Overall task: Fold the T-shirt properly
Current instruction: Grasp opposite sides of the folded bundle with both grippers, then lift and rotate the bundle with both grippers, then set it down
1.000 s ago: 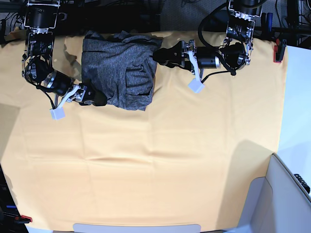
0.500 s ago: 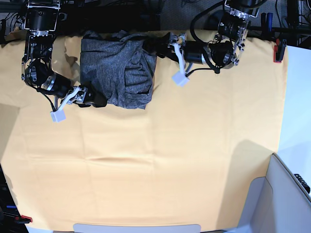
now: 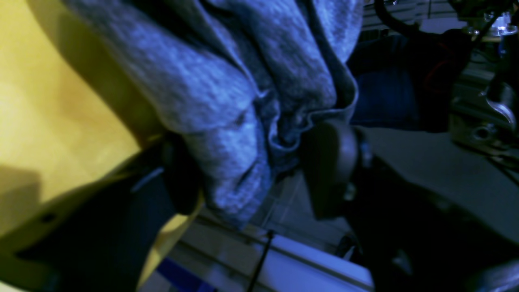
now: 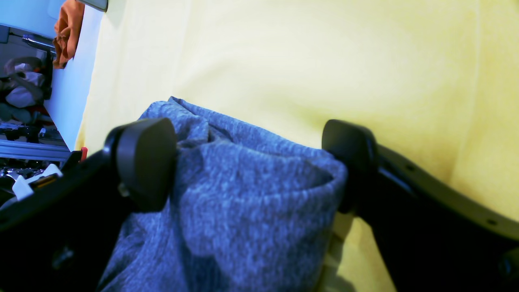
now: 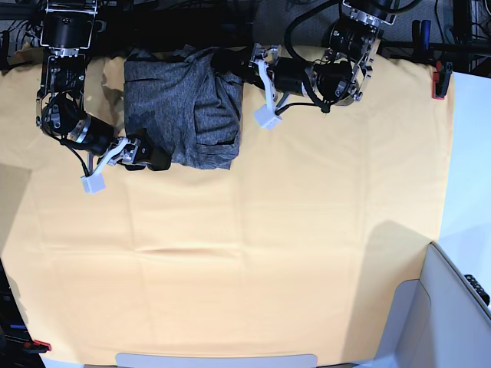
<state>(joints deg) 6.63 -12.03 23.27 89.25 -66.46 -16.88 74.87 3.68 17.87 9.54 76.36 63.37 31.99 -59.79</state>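
The T-shirt [image 5: 184, 107], dark heather-grey and folded into a rough rectangle, lies at the far left of the yellow-orange table cloth [image 5: 253, 230]. My left gripper [image 5: 228, 64] reaches its far right corner. In the left wrist view the left gripper [image 3: 255, 174] stands open, with a bunched fold of the T-shirt [image 3: 227, 121] between its fingers. My right gripper [image 5: 153, 159] sits at the shirt's near left corner. In the right wrist view the right gripper [image 4: 247, 162] is open wide, and the T-shirt [image 4: 243, 202] corner fills the gap between its fingers.
A white tag [image 5: 266, 117] hangs from the left arm and another white tag [image 5: 92, 184] from the right arm. A red clamp [image 5: 439, 80] grips the cloth's far right edge. A grey bin [image 5: 453, 307] stands at the near right corner.
My left gripper has slid left along the far edge onto the shirt's corner, and the fabric there has bunched leftward. The right gripper has barely shifted.
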